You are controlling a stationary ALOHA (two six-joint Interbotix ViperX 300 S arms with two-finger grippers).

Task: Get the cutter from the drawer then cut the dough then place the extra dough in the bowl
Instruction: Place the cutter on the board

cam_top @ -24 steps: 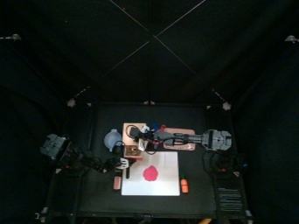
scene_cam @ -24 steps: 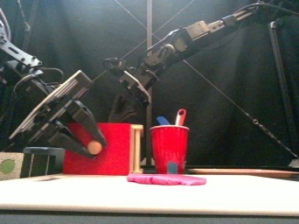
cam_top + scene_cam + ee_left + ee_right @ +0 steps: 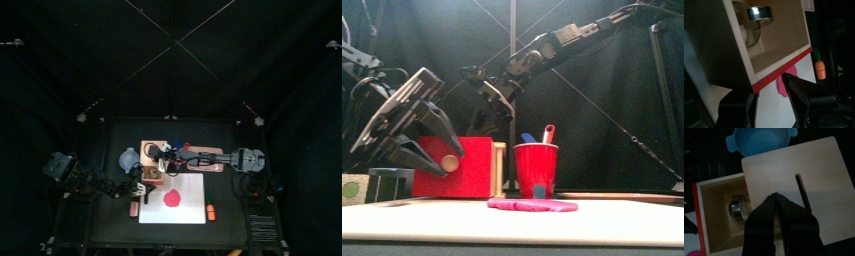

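1. Pale wood fills most of my two wrist feeds. The wooden box (image 3: 158, 160) sits toward the back of the table (image 3: 214, 135), and its drawer (image 3: 724, 213) stands open with the red drawer front (image 3: 465, 168) facing the table's front edge.
2. The round metal cutter (image 3: 759, 12) lies inside the open drawer, at the end farthest from the red front and close against one side wall. Nothing is touching it.
3. The left gripper (image 3: 769, 86) is down at the red drawer front with its fingers spread wide. The front's edge runs between them, but they are not clamped on it, and I cannot tell whether either finger touches it.
4. The right gripper (image 3: 775, 198) hangs over the box, above the line where the open drawer meets the box top. Its fingers are pressed together to a point, with nothing between them.
5. The dough (image 3: 532, 205) lies flat as a reddish-pink disc on the white cutting board (image 3: 609, 222), in front of the box and apart from both grippers.
6. The blue-grey bowl (image 3: 128, 158) stands just beside the box on its left, and I see nothing in it.
7. The red cup (image 3: 536, 168) stands just right of the drawer front in the front view. It holds the blue knife (image 3: 528, 138) and the red knife (image 3: 548, 133) upright.
8. A small orange toy carrot (image 3: 819, 70) lies on the black table just off the board.
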